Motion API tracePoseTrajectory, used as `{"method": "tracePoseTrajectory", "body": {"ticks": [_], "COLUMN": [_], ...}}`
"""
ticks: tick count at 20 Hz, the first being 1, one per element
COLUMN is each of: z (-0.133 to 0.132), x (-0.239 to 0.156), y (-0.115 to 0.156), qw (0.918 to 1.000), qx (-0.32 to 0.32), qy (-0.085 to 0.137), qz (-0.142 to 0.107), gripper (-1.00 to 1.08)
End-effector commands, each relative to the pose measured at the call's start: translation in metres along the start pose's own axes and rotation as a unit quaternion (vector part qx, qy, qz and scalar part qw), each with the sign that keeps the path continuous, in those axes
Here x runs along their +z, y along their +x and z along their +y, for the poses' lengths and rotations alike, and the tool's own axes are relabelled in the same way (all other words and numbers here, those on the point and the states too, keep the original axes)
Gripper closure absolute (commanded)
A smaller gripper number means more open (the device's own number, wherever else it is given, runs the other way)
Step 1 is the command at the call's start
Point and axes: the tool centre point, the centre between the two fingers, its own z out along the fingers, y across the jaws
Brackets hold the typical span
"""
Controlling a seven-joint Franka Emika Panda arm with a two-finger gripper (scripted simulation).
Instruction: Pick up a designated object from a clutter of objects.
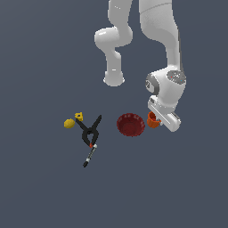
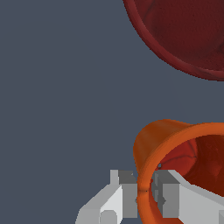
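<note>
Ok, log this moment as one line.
phase: grasp | gripper: fingers astride orange cup rim | red bowl: beside cup, untouched

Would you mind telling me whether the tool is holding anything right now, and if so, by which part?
The tool grips the small orange tapered cup by its rim wall, one finger outside, one inside.

**Arm Positioned at Orange Cup**

The white arm [image 1: 165, 53] is reaching down over the dark grey floor [image 1: 40, 191], its gripper [image 1: 156, 116] sitting at the orange cup [image 1: 152, 120]; the fingers are hidden behind the hand. The cup is standing just right of the dark-red bowl [image 1: 130, 124]. Well left of the bowl, the black spring clamp [image 1: 90, 132] is lying beside the lemon [image 1: 69, 123] and the small yellow piece [image 1: 79, 116]. The thin marker [image 1: 89, 155] is lying nearer, just below the clamp.
</note>
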Motion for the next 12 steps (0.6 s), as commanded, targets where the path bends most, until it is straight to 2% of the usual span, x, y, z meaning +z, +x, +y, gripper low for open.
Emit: {"method": "tracePoseTrajectory", "body": {"ticks": [1,6,12], "z": [0.000,-0.001,-0.002], "x": [-0.004,-0.021,-0.060], "y": [0.002,0.011,0.033], "qw": [1.0000,1.0000,1.0000], "qx": [0.000,0.001,0.001], "qy": [0.001,0.000,0.000], "qz": [0.000,0.000,0.000], "gripper": [1.08,1.08,1.08]}}
